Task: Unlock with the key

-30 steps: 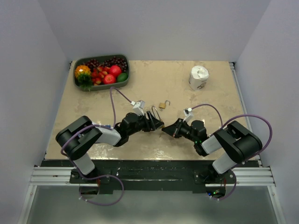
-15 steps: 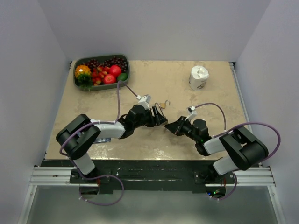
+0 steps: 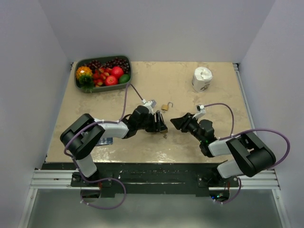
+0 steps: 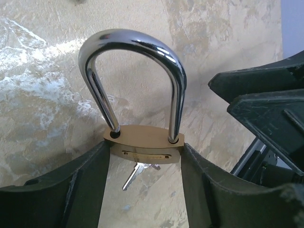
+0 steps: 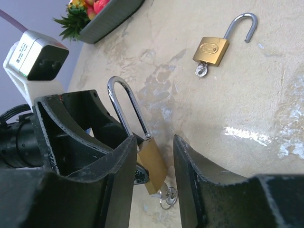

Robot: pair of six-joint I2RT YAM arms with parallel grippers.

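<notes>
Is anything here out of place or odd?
The key is beneath the padlock clamped in the left gripper, while the right gripper is open and empty. The key is inserted.

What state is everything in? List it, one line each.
Held brass padlock with steel shackle: shackle shut, clamped in left pincer.
Tiny silvery metal key: sticking out beneath that padlock.
Second brass padlock: lying on table, shackle swung open.
Right pincer: open, empty.

The right gripper [image 3: 174, 121] has pulled back, away from the clamped padlock [image 4: 142, 149].
</notes>
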